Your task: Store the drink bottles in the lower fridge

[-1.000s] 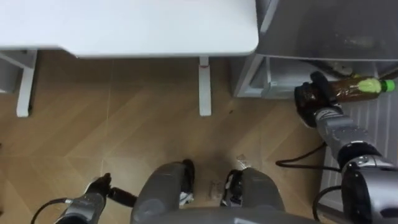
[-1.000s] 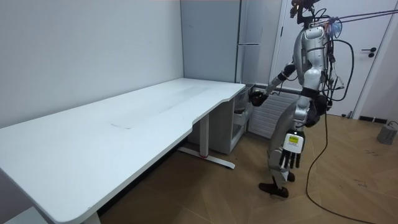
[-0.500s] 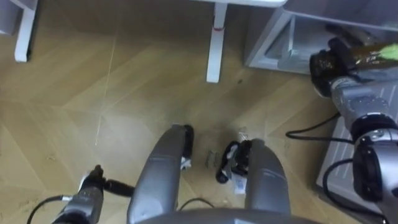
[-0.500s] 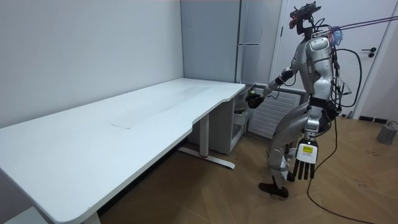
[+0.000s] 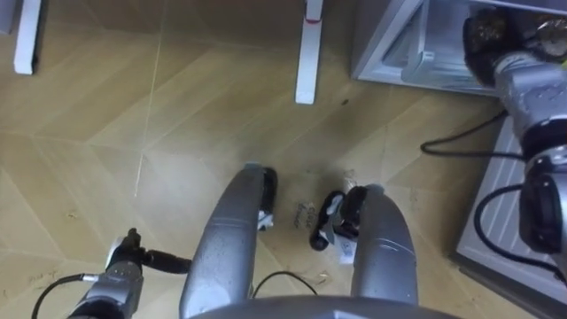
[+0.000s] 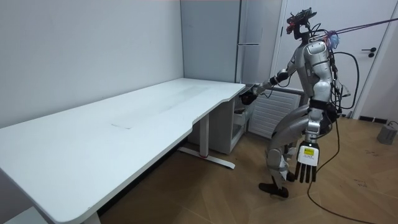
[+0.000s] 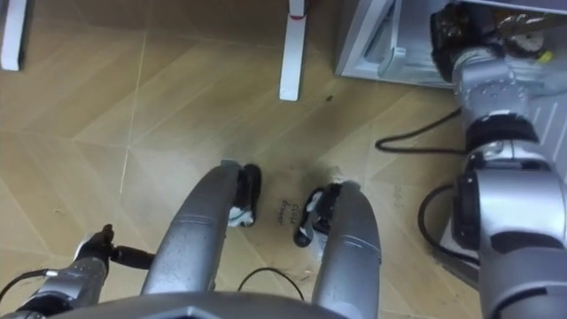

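- where the head view reaches its upper right corner, the right robot hand (image 5: pixel 485 34) is seen, its dark fingers curled round a drink bottle (image 7: pixel 523 37) with a yellowish label.
- the drink bottle is held at the mouth of the open lower fridge compartment (image 5: pixel 412 49), whose pale frame is seen along the top right edge; whether it rests on anything inside cannot be told.
- the left robot hand (image 6: pixel 306 165) is seen hanging low, right of centre in the room view, with fingers straight and nothing held.
- in the room view the robot is shown with knees bent on the wooden floor (image 5: pixel 177 133), at the end of the white surface (image 6: pixel 124 118), its right arm stretched towards the grey fridge (image 6: pixel 250 56).
- a white leg (image 5: pixel 310 49) of the surface is seen at top centre of the head view.
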